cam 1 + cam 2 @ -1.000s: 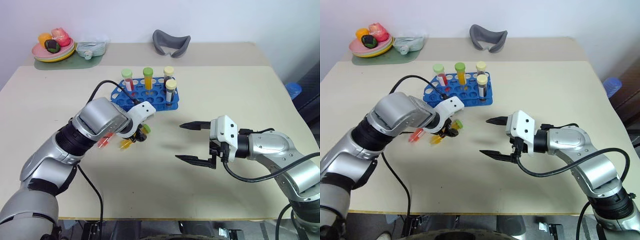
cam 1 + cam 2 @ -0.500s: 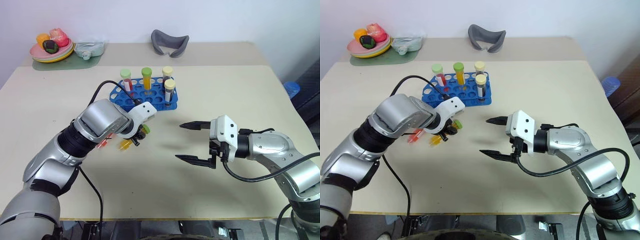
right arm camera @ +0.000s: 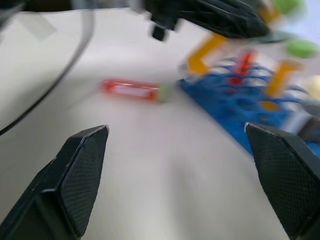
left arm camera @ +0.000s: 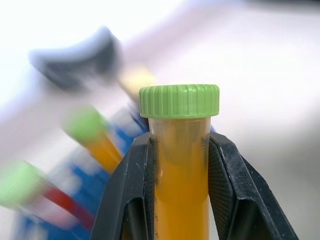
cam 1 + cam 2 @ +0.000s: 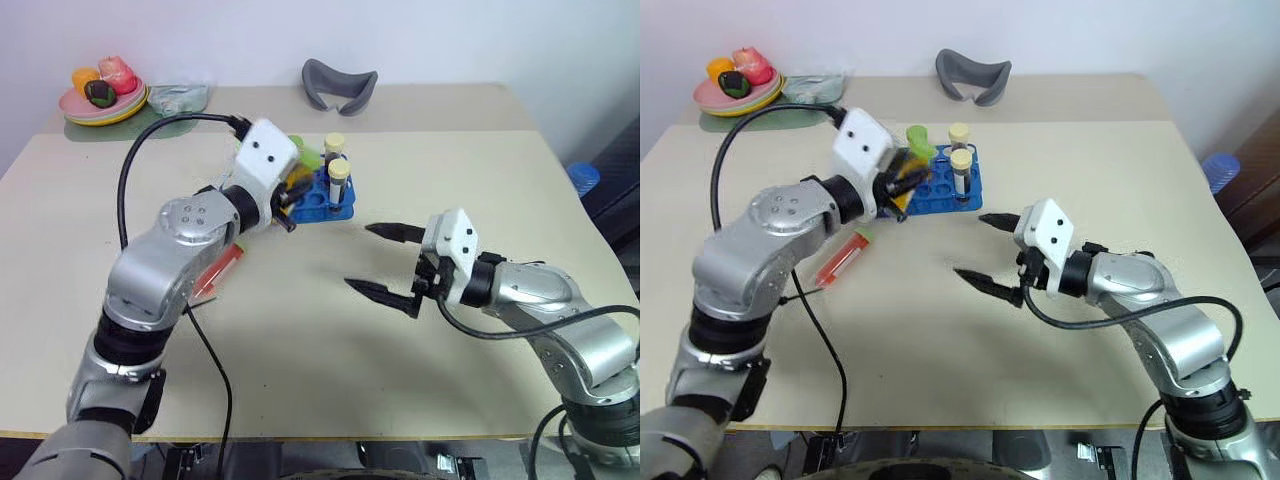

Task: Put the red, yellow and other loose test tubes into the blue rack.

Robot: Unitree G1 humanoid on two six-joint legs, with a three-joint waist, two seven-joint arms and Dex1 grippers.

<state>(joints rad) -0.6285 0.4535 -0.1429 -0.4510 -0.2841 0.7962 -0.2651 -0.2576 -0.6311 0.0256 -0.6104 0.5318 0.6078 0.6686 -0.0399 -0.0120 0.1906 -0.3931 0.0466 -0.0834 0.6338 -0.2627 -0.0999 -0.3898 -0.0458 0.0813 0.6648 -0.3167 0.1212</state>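
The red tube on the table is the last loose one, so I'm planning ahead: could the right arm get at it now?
Probably yes. The red tube lies alone on bare table, and the right tool hangs open with nothing between them. The left arm beside the tube may crowd the approach.

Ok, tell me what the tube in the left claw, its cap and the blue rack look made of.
Yellow tube: clear, smooth plastic or glass, since the yellow liquid shows through; which one is unclear. Green cap: matte moulded plastic with ribbed sides. Blue rack: opaque, slightly glossy plastic, apparently one piece with round holes.
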